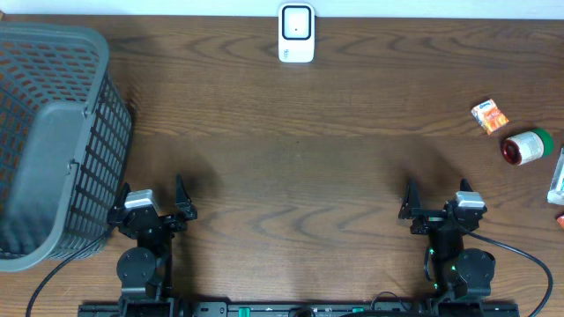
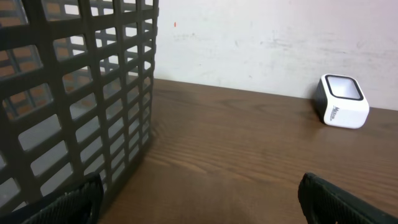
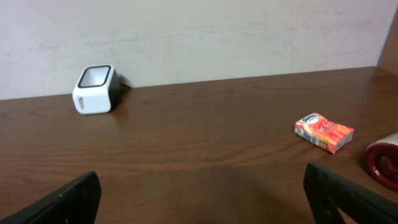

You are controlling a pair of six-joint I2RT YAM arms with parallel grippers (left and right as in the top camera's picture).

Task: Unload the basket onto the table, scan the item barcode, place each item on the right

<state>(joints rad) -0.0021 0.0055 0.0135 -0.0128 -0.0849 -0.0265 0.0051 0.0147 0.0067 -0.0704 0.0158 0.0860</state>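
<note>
Wooden table (image 1: 291,176): left gripper (image 1: 152,198) and right gripper (image 1: 436,201) gape empty; right should pinch the far-right orange carton (image 1: 490,115) edgewise, barcode uncovered.

Picture edges cut off the basket (image 1: 110,150) and a packet (image 1: 558,176).

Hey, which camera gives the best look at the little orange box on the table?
The right wrist view: the orange box appears largest there, unobstructed, with its printed top visible. The overhead view shows the same box only small, at far right. The left wrist view does not show it.
</note>
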